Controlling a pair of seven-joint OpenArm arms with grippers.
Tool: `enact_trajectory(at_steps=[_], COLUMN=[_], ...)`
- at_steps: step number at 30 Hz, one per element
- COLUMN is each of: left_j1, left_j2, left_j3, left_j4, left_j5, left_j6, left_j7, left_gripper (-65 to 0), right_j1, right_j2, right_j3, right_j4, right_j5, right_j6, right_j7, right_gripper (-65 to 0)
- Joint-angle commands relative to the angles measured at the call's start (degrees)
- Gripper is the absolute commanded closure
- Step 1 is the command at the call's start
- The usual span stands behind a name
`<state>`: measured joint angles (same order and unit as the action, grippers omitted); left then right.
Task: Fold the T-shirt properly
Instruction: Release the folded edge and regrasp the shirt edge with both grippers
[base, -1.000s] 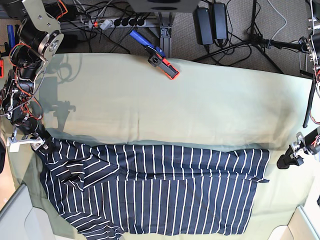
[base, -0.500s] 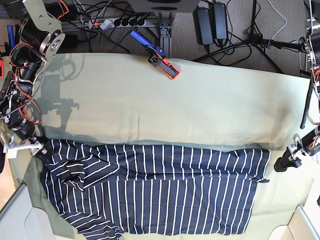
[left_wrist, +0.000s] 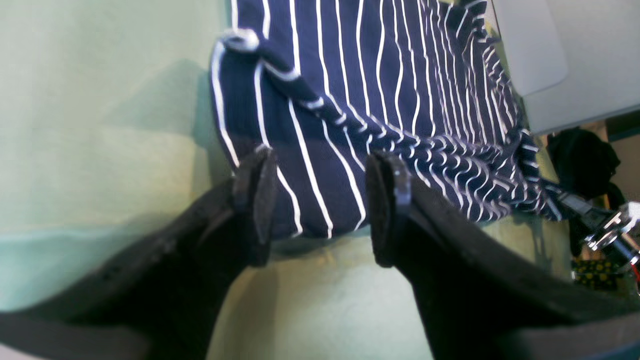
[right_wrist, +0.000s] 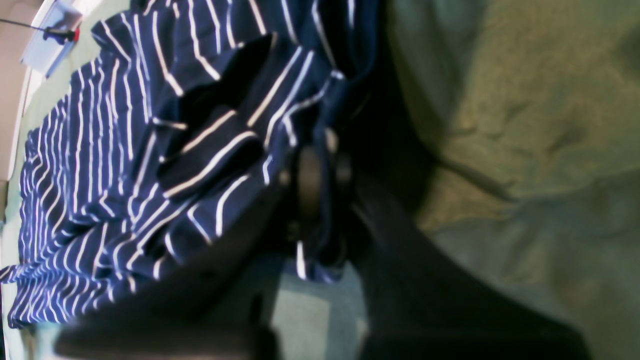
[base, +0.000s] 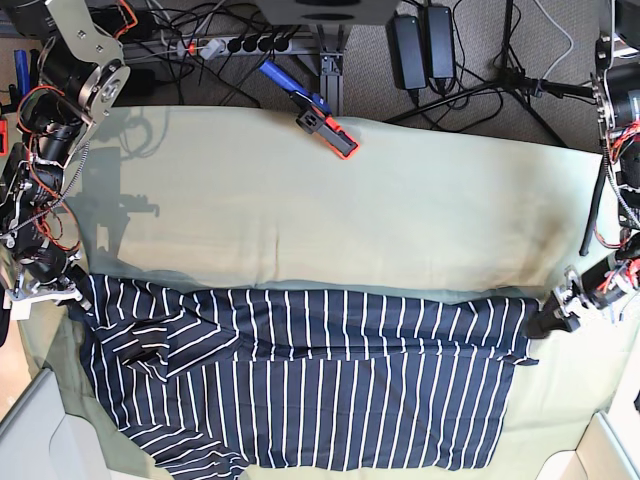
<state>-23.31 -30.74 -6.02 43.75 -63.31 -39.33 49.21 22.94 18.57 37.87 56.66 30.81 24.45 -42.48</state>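
Base: 1 T-shirt (base: 300, 380), 2 arms

The right claw (right_wrist: 316, 182) is smeared by blur, and the T-shirt (right_wrist: 125, 150) edge pinched there is partly hidden. Beyond it, the shirt is cropped at the picture's edge.

Right end effector (right_wrist: 315, 175) newly clamped, seemingly on T-shirt (base: 300, 380)
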Motion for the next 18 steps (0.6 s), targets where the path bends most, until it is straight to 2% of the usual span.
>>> enact_trajectory(at_steps=[1, 5, 8, 11, 16, 18], left_j1=[-0.9, 0.1, 0.3, 0.3, 0.3, 0.3], left_j2=[-0.9, -0.5, -0.3, -0.4, -0.4, -0.4], left_j3=[-0.3, -0.3, -0.3, -0.6, -4.5, -5.9], left_j4=[0.8, 0.8, 0.8, 0.8, 0.8, 0.8], left_j5=[-0.4, 0.1, 1.9, 3.5, 6.1, 9.2], left_j6=[-0.7, -0.7, -0.7, -0.7, -0.7, -0.7], left_j7=[-0.7, -0.5, -1.9, -3.4, -4.3, -5.7], left_gripper=[-32.0, -32.1, -35.9, -36.4, -36.4, -36.4], right_j1=[1.3, 1.3, 1.3, 1.3, 1.3, 1.3], right_j2=[1.1, 1.1, 1.1, 1.1, 1.0, 1.0], right_j3=[0.0, 0.0, 0.0, 0.0, 0.0, 0.0], right_j4=[1.0, 1.0, 1.0, 1.0, 1.0, 1.0], right_j5=[0.9, 0.9, 0.9, 0.9, 0.9, 0.9], right_j6=[0.4, 0.4, 0.4, 0.4, 0.4, 0.4], right_j7=[0.8, 0.7, 0.6, 0.6, 0.1, 0.0], right_gripper=[0.0, 0.0, 0.0, 0.0, 0.0, 0.0])
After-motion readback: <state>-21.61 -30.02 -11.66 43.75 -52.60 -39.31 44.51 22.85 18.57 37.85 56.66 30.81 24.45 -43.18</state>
